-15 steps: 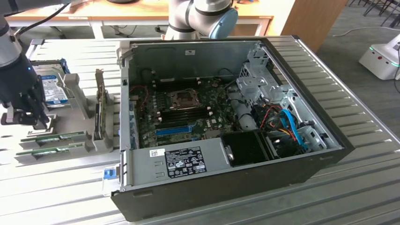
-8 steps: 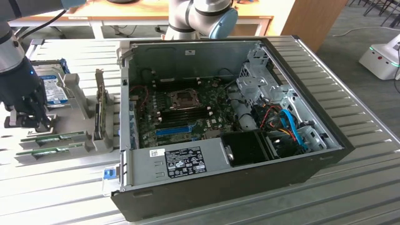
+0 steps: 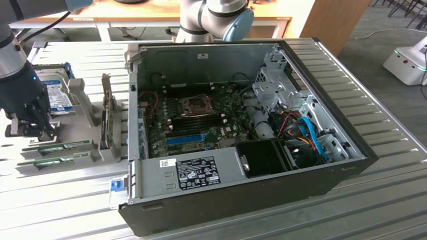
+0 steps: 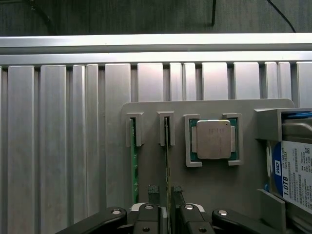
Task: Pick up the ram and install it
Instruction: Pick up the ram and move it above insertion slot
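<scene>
End effector (image 4: 165, 191) spread, fingers (image 4: 153, 190) still above the ram (image 4: 167, 156), which stands on edge in its grey holder (image 4: 209, 185) on the table (image 4: 53, 146). Risk: off-centre closing could tilt it in the slot, or brush the neighbouring stick (image 4: 133, 161).

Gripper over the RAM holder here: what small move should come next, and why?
Probably align over the ram and lower before closing the fingers. The open gripper hovers above the edge-up ram standing in its slot of the grey holder, fingertips not yet down on each side. The second stick stands clear alongside.
</scene>
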### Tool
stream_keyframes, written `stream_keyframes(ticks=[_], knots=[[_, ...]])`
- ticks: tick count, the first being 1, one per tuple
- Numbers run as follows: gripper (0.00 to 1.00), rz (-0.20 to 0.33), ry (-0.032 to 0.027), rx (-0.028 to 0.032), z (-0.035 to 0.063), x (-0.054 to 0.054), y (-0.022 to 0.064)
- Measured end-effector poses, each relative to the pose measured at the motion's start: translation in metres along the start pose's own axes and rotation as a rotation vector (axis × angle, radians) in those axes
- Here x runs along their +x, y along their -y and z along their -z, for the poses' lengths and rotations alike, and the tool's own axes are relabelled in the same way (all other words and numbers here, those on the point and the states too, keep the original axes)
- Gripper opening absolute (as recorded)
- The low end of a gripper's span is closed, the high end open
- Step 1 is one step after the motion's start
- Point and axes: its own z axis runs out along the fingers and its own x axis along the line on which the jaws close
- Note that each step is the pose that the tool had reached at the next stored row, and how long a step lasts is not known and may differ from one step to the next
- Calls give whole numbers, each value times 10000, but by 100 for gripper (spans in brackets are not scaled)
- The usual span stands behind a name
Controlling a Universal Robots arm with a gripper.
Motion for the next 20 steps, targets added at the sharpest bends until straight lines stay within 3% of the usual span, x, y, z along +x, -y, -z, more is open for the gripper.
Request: stream_keyframes(ticks=[20], knots=[[23,1,0,0,1,137,5]])
